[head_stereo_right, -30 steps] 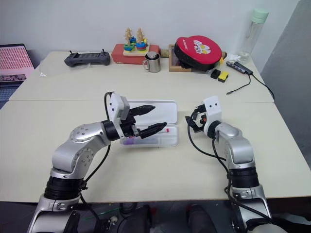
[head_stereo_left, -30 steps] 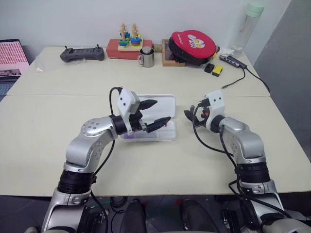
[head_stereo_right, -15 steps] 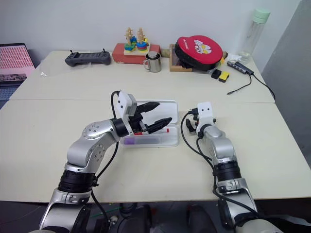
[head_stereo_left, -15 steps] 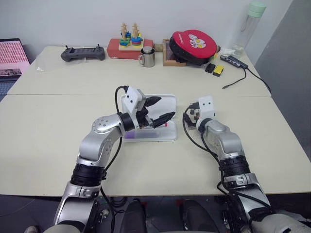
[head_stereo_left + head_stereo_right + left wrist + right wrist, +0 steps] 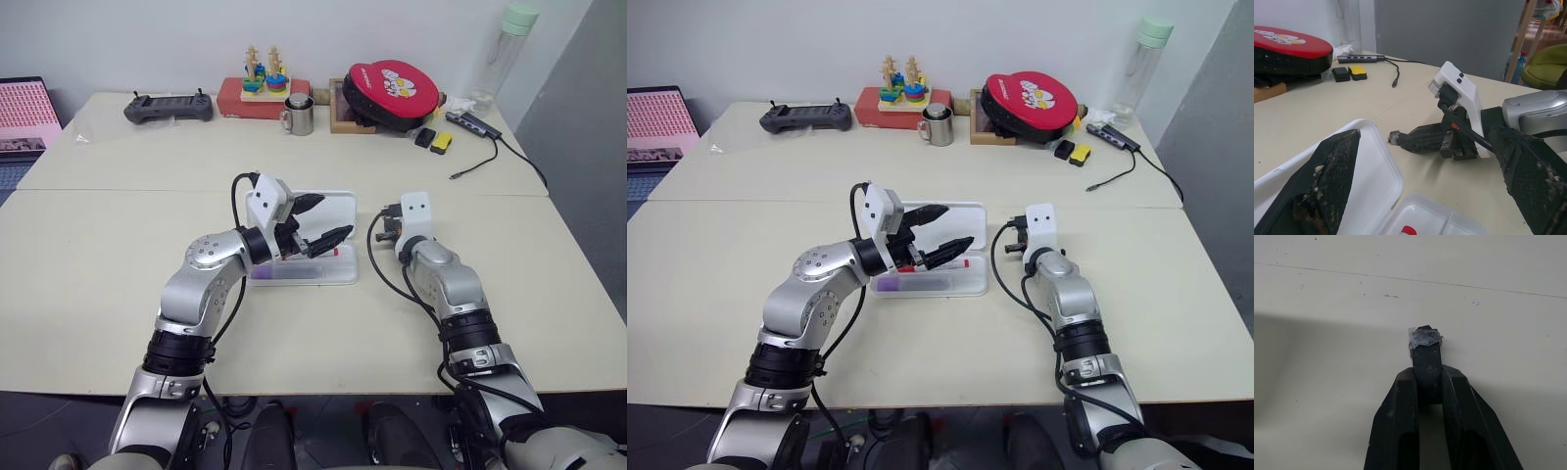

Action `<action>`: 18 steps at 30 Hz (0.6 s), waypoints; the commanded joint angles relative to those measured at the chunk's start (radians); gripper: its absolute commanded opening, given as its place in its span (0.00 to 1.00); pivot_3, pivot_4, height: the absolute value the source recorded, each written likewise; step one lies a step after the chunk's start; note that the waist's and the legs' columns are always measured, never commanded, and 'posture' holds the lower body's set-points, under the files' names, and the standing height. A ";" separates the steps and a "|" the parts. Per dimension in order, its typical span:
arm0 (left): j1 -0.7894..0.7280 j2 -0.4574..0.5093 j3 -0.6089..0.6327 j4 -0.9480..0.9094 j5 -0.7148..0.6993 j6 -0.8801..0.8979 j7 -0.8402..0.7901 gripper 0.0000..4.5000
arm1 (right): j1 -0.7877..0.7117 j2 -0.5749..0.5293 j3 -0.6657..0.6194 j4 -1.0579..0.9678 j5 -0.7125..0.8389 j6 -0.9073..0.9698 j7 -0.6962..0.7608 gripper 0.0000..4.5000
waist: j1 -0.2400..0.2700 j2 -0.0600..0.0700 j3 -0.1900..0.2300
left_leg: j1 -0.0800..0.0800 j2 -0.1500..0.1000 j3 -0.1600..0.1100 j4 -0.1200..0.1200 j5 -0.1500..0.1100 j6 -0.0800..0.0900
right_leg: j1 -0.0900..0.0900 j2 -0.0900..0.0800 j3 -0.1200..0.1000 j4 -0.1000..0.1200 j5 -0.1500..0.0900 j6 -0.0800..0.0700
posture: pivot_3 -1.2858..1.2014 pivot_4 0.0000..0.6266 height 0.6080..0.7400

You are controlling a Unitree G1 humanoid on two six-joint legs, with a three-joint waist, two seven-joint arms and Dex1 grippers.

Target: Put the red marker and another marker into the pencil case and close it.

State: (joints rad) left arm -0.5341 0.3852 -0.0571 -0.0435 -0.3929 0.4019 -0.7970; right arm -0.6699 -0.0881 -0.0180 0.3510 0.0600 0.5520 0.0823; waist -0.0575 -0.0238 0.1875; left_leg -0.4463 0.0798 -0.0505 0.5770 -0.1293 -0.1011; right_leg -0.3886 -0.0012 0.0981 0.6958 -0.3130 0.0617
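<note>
The pencil case lies open in the middle of the table, lid flat behind the tray. In the tray I see the red marker, its red end also in the left wrist view, and another marker with purple on it at the tray's left end. My left gripper hovers open over the case, holding nothing. My right gripper is shut on a small dark piece with grey tape at its end, low over the bare table just right of the lid's corner. Its fingertips are pressed against the piece.
Along the far edge stand a black controller, a stacking toy on a red box, a metal mug, a red round pouch and a bottle. A hub with cable lies at the far right.
My right gripper has gone from open to shut and sunk towards the table beside the case. The left gripper stays open over the case. The camera view shifted slightly.
</note>
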 commanded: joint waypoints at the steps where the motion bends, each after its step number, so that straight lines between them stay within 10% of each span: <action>1: -0.005 0.011 0.012 -0.027 -0.003 -0.021 -0.013 1.00 | -0.016 -0.017 -0.031 -0.040 0.022 -0.023 0.017 0.06 | 0.000 0.000 0.000 | 0.000 0.000 0.000 0.000 0.000 0.000 | 0.000 0.000 0.000 0.000 0.000 0.000 | 0.52 0.24 1.00; 9: 0.139 0.282 0.084 -0.060 -0.071 0.032 -0.252 1.00 | 0.095 -0.307 0.137 -0.396 0.180 0.083 0.570 0.06 | -0.004 0.001 0.001 | 0.000 0.001 0.000 -0.003 0.000 0.000 | -0.001 0.000 -0.001 -0.002 -0.001 -0.001 | 0.52 0.24 1.00; 18: 0.186 0.394 0.121 -0.037 -0.050 -0.009 -0.306 1.00 | 0.080 -0.350 0.316 -0.464 0.191 0.149 0.743 0.06 | -0.001 0.001 0.001 | 0.000 0.001 0.000 -0.001 0.000 0.000 | -0.001 0.000 -0.001 -0.002 -0.004 0.003 | 0.52 0.24 1.00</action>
State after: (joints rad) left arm -0.3364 0.7628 0.0347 -0.0624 -0.4347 0.4074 -1.1025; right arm -0.5605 -0.4468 0.2709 -0.0769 0.2543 0.6923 0.8041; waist -0.0589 -0.0227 0.1883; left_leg -0.4462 0.0808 -0.0506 0.5758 -0.1294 -0.1010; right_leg -0.3892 -0.0011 0.0972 0.6941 -0.3171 0.0650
